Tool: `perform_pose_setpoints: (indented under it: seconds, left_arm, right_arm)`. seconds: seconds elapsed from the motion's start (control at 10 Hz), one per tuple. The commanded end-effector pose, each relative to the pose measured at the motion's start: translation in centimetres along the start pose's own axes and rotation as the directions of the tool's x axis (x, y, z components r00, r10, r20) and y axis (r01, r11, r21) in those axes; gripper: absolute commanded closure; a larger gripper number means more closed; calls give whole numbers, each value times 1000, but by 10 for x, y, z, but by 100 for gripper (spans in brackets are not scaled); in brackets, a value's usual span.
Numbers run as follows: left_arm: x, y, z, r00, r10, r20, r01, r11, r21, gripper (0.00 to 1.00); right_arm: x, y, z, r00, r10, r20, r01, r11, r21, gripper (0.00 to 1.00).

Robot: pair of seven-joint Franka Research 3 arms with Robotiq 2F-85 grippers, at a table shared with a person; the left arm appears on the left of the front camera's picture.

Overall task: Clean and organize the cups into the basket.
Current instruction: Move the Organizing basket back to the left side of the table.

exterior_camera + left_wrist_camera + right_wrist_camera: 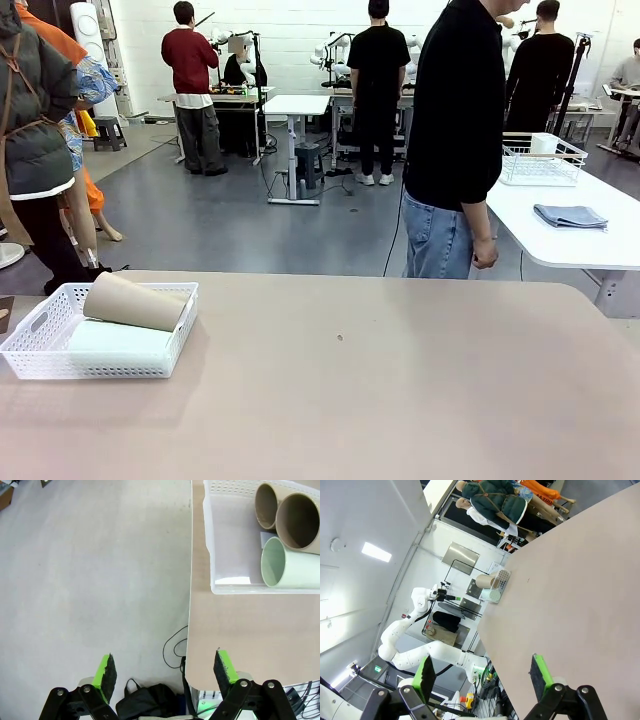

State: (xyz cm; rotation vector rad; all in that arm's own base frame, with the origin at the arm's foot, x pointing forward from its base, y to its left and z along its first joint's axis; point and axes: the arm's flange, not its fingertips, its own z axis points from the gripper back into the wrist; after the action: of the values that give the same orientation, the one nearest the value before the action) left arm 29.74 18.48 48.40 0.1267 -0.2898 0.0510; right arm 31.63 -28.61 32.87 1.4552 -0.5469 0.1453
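While cups [290,535] lie in basket [40,345] | person [455,140] beyond table [380,380] | both tools spread, empty.

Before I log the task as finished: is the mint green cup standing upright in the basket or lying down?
Lying down. The mint green cup rests on its side in the basket, mouth sideways, beside two tan cups.

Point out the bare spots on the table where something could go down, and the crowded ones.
The table is bare from the basket at its far-left corner across to the right edge, and from the person at the far side to the near edge. Crowded: the basket's right half holds the cups; its left half is free.
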Motion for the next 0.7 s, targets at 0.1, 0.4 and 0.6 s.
perform_pose_setpoints:
  seconds: [0.1,0.4,0.6]
  left_arm:
    - [2,-3,-2,1000,9,-6,-9,1000,0,0]
    - [0,-1,0,1000,-2,-1,2,1000,-1,0]
    - [7,47,7,994,-26,-104,-16,926,-378,0]
  right_arm:
    - [1,2,-1,1000,2,-7,-2,1000,-2,0]
    - [1,2,-1,1000,2,-7,-2,1000,-2,0]
    - [1,2,-1,1000,2,-7,-2,1000,-2,0]
